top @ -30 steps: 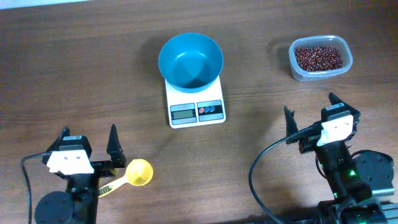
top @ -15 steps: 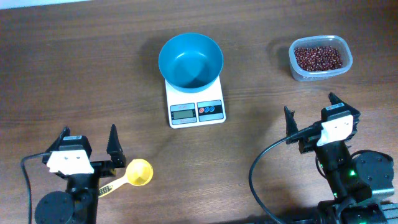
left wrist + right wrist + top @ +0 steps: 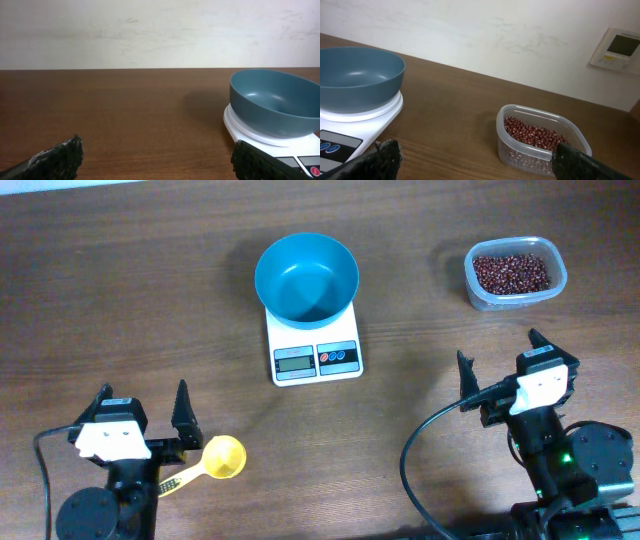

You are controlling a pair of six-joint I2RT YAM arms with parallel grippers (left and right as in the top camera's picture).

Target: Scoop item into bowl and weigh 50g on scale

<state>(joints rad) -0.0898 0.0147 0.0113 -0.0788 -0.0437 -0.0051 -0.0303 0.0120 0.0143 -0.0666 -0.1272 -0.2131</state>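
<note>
From above, you see the blue bowl standing on the white scale, in the middle of the far half of the wooden table. The beans lie in a clear tub near the far right corner, well apart from the scale. The left end effector is at the near left edge, spread wide and holding nothing. The yellow scoop lies just beside it. The right end effector at the near right is also fully spread and empty. A broad band of open wood separates both from the scale.

In the left wrist view, bowl and scale sit at the right edge, and open wood runs to a pale wall.

In the right wrist view, the bowl on the scale is at the left and the tub of beans is ahead to the right, with free wood between them. A small panel is mounted on the wall.
</note>
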